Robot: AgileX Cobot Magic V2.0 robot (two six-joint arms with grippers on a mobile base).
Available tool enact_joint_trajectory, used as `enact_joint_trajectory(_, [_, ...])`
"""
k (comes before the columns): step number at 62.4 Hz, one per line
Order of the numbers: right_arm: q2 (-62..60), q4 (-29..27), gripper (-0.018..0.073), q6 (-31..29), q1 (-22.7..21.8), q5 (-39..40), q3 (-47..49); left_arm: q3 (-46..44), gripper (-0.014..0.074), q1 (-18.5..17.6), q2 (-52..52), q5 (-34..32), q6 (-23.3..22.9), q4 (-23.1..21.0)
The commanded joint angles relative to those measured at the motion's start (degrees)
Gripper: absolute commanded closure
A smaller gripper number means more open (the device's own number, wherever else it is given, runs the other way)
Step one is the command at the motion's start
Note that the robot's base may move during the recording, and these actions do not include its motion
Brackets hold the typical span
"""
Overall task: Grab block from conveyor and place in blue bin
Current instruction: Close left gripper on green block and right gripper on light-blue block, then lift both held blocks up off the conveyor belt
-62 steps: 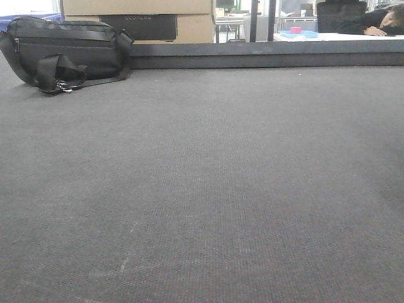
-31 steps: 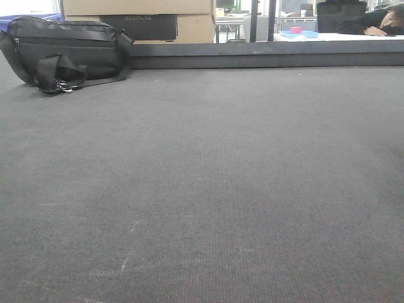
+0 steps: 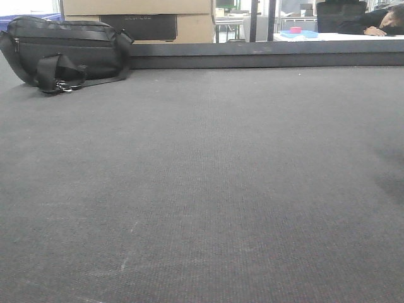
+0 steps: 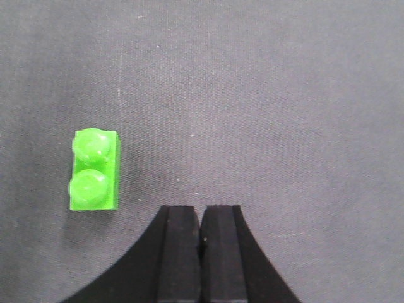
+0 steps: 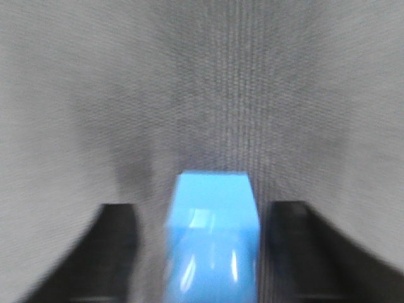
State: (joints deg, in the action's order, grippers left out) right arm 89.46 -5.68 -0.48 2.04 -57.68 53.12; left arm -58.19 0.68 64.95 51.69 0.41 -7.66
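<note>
The right gripper (image 5: 203,213) is open, the blue block (image 5: 213,252) lying between its fingers, untouched, long axis along them. The left gripper (image 4: 201,213) is closed, empty.

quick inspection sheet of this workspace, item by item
surface: grey woven conveyor, dark rail along far edge
job's things: green block on conveyor, beside left gripper, apart from it; blue block between fingers of right gripper, view blurred
clutter: black bag at conveyor's far left
grippers: left shut, empty; right open
cables: nothing seen
surroundings: cardboard boxes behind bag; person slumped at a far table
</note>
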Motion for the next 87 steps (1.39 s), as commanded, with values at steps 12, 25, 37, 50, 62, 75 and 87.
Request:
enact_joint_trajectory(12, [-4.9,2.8,0.0713,0.0,0.0,-1.5,2.8,-2.3,0.0708,0.8,1.1,2.6,-5.5,-0.7])
enact_joint_trajectory(25, [-11.5,2.1,0.0713,0.0,0.0,-1.8,5.2,-11.5,0.0708,4.9,11.7,14.1,0.2,-0.4])
enact_joint_trajectory(37, [-13.5,2.0,0.0713,0.0,0.0,-1.0,5.2,-18.5,0.0706,5.3,22.2,15.0,2.7,8.3])
enact_joint_trajectory(50, [-13.4,1.9,0.0713,0.0,0.0,0.0,5.2,-19.1,0.0401,5.3,28.8,12.6,4.1,10.6])
enact_joint_trajectory(62, [-13.4,1.9,0.0713,0.0,0.0,1.6,5.2,-18.8,0.0183,5.3,32.8,12.9,3.9,10.6])
enact_joint_trajectory(75, [-13.4,1.9,0.0713,0.0,0.0,1.6,5.2,-13.3,0.0227,4.8,35.0,6.0,3.9,9.5])
enact_joint_trajectory(87, [-13.4,1.9,0.0713,0.0,0.0,2.0,5.2,-12.2,0.0409,4.3,35.2,3.5,3.9,10.1])
